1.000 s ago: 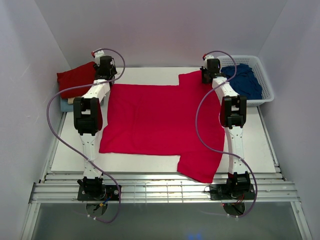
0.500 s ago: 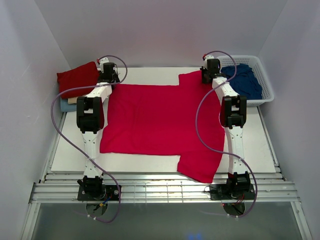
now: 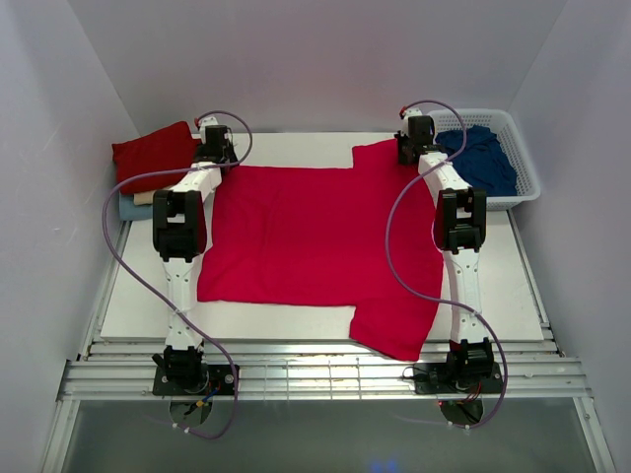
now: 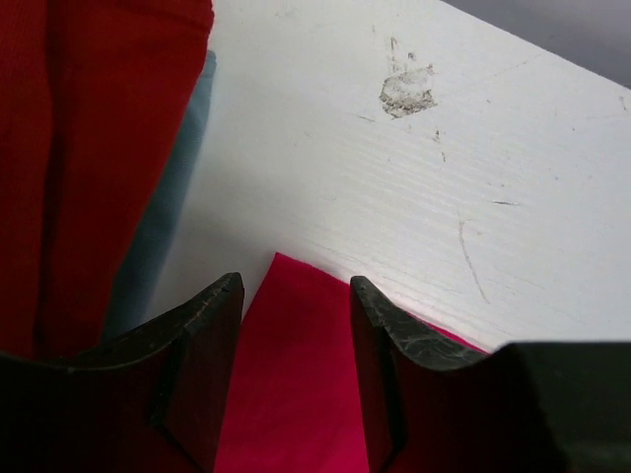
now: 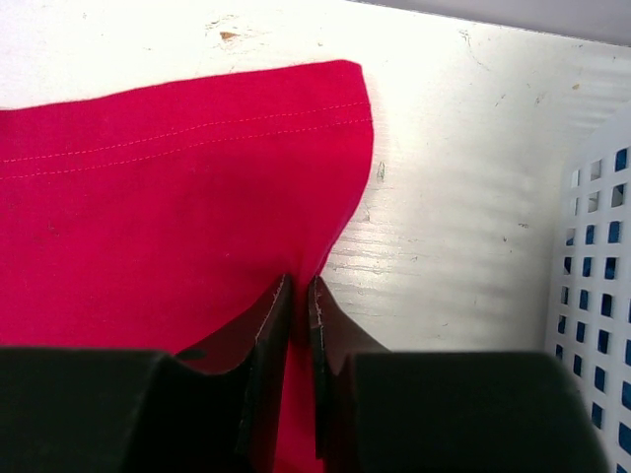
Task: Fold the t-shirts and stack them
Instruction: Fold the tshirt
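Container: one white plastic lattice basket [image 3: 508, 202], rectangular, with square-holed walls, at the far right corner of the table [image 3: 296, 320]. It holds a rumpled heap of navy t-shirts [image 3: 481, 158], unfolded; their number cannot be told. Open stack, far left corner: a dark red t-shirt [image 3: 148, 153] folded into a soft, puffy rectangle on top, with a thin cream layer [image 3: 146, 197] and a pale blue layer [image 3: 126, 207] showing at its near edge. Main item: a crimson t-shirt [image 3: 315, 236], matte knit, spread flat across the middle of the table with shallow wrinkles. One sleeve points to the far right beside the basket, and the other hangs over the near edge. A double row of stitching [image 5: 187, 143] runs along the rounded far sleeve hem. Table surface: white painted board, faintly grained, with a chipped scuff [image 4: 406, 91] and fine scratches. Left gripper [image 4: 296, 296]: dark, worn fingers standing apart over a pointed far-left corner of the crimson cloth, just beside the stack. No pinch is seen. Right gripper [image 5: 299, 296]: jaws drawn almost together and pinching the edge of the far right sleeve, with the basket wall near on its right.
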